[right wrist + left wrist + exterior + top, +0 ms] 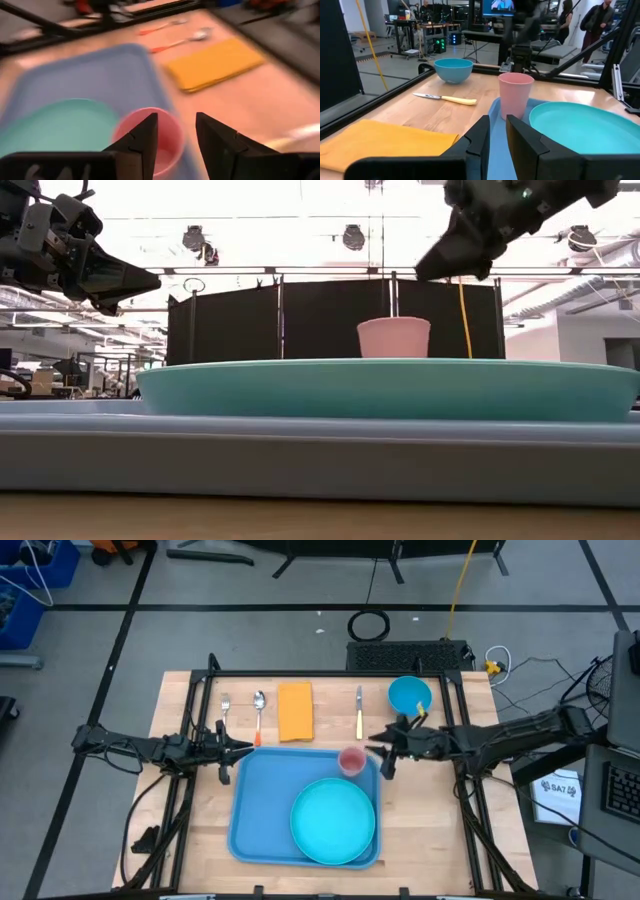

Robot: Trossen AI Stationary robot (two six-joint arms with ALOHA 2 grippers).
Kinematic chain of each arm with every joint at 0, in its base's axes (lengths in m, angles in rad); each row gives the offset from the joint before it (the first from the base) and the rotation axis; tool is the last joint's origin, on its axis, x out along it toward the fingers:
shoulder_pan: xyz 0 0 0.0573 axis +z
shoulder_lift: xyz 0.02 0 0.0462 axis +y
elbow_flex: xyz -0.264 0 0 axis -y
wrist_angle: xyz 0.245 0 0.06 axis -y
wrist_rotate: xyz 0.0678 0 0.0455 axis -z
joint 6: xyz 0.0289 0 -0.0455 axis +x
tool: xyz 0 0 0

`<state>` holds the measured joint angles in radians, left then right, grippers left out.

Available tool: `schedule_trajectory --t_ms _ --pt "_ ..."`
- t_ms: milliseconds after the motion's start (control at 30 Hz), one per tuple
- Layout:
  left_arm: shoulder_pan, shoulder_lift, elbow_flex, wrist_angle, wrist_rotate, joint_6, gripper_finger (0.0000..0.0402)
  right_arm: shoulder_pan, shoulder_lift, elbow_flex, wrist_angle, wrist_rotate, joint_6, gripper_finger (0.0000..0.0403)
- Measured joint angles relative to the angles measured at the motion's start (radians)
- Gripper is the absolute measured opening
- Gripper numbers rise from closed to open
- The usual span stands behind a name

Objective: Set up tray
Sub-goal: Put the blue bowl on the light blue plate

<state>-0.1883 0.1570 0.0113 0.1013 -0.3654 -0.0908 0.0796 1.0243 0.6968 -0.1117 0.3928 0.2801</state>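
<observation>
Your right wrist view is smeared, so the spoon (192,36) and fork beyond the tray are only streaks there, and in the low view the tray's rim (300,455) and the turquoise plate (390,388) block everything on the table but the top of the pink cup (393,337). From above, you can see the blue tray (262,805) lying at the table's middle toward the near edge, the plate (333,821) on its right half and the pink cup (351,760) standing in its far right corner. Your right gripper (385,752) hangs just beside and above that cup, fingers parted with a clear gap and gripping nothing; the cup sits just past them. Your left gripper (240,747) hovers at the tray's far left corner, fingers a narrow slit apart, empty. The yellow napkin (295,711), knife (359,713) and blue bowl (409,695) lie beyond the tray.
</observation>
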Motion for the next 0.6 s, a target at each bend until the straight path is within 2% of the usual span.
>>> schedule_trajectory --t_ms 100,233,433,600 --pt "0.0 0.0 0.0 0.0 0.0 0.002 0.0067 -0.083 -0.03 0.0 -0.106 0.075 -0.052 0.0125" --pt "0.0 0.0 0.0 -0.001 0.0 -0.008 0.0067 -0.241 -0.056 0.016 -0.215 0.065 -0.098 0.0125" --pt "0.0 0.0 0.0 -0.001 0.0 -0.017 0.0067 -0.507 -0.017 0.155 -0.464 -0.096 -0.054 0.0125" --pt "0.0 0.0 0.0 -0.003 -0.001 -0.018 0.0067 -0.654 0.072 0.255 -0.613 -0.229 -0.091 0.0125"
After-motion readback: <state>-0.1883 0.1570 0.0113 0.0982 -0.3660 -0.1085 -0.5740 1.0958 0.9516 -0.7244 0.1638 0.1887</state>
